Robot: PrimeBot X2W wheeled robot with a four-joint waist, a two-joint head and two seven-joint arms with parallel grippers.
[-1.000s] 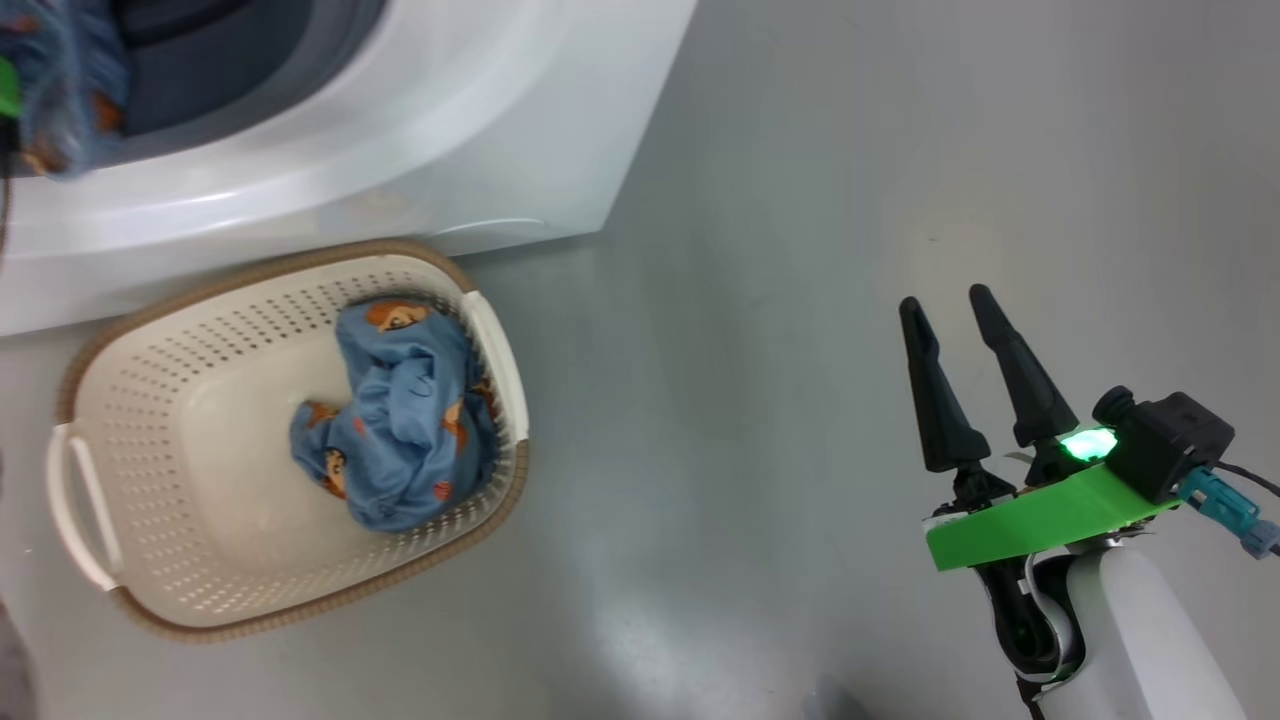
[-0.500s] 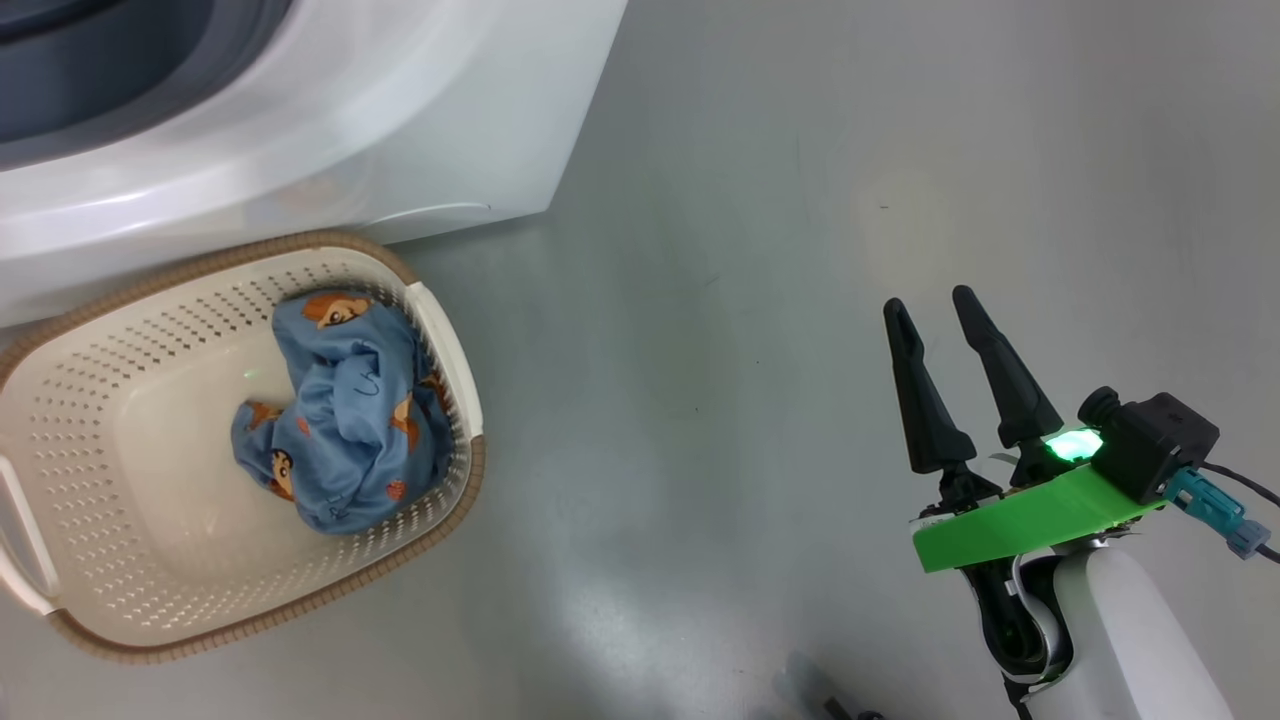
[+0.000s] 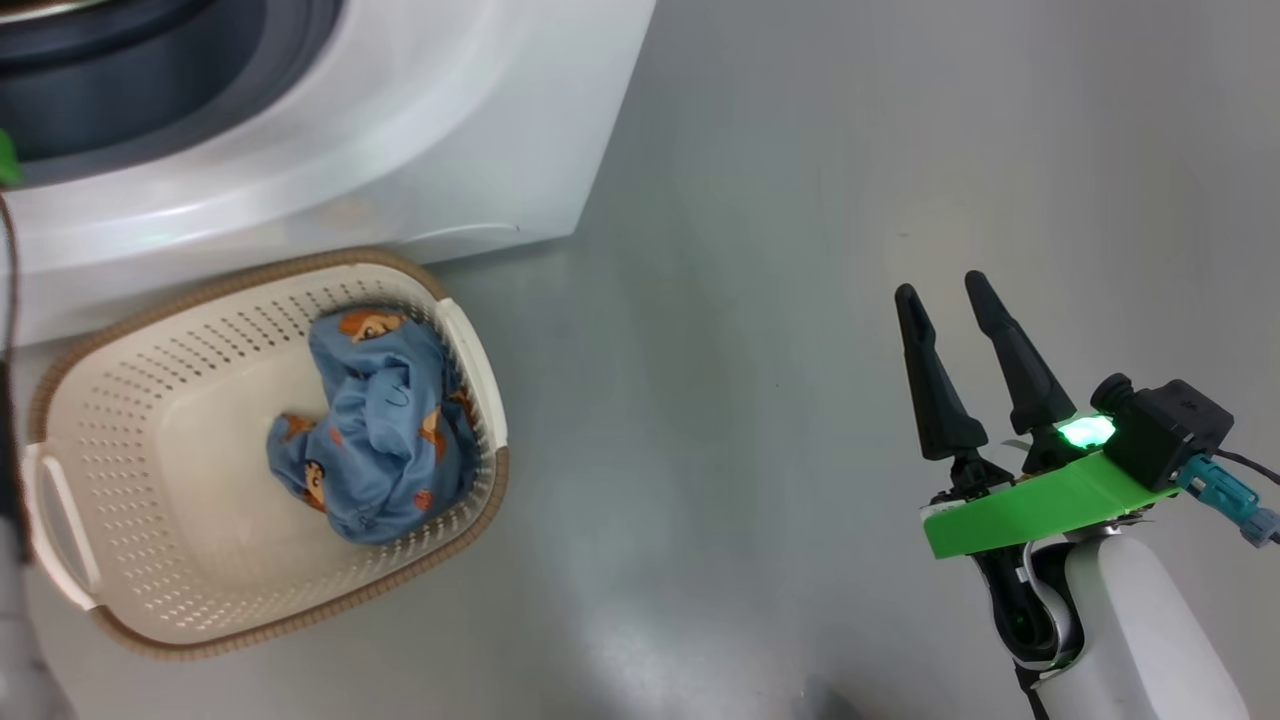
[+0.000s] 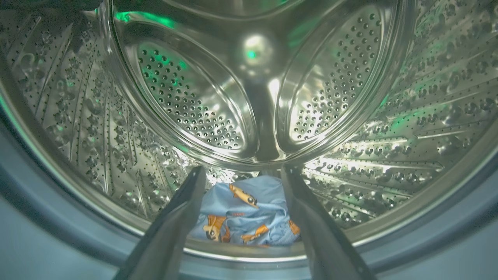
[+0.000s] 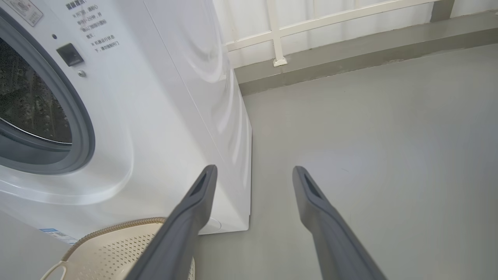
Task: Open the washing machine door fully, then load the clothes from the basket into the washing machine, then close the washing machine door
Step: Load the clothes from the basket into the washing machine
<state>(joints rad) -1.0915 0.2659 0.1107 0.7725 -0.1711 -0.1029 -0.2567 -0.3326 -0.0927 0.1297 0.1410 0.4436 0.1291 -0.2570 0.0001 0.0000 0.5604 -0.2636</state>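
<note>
Head view: clothes in basket, soft, light, limp; pinch top fold. Left tool released at drum; right tool released.

The garment that hung at the mouth of the washing machine a second ago now lies low in the drum. Your left gripper, closed around it then, now stands with its fingers spread wide.
</note>
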